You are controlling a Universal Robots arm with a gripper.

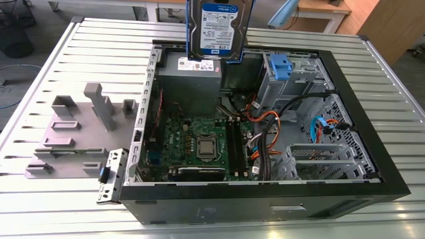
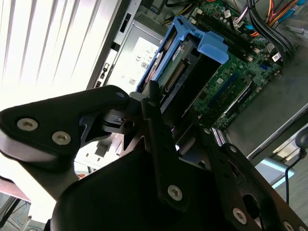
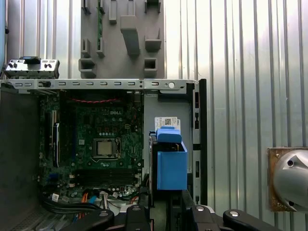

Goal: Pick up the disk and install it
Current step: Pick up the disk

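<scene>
1. You are clamping the gripper (image 2: 173, 108) on the disk (image 2: 190, 77). One black finger (image 2: 159, 139) is pressing on either side of it in the second wrist view.
2. You are holding the disk upright in the air, and in the exterior view its label is facing the camera. The blue rail frame (image 3: 172, 166) is wrapping its edges.
3. The disk is hanging over the back of the open computer case (image 1: 265, 204), above the grey power supply box (image 1: 189, 82).
4. Beside that box, the motherboard (image 1: 199, 142) is lying flat on the case floor.
5. Toward the exterior view's right, the grey drive cage (image 1: 292, 84) is standing with its blue clip (image 1: 280, 67) on top.
6. Outside the case, on the exterior view's left, a grey fixture (image 1: 79, 124) is sitting on the slatted metal table (image 1: 398, 99).
</scene>
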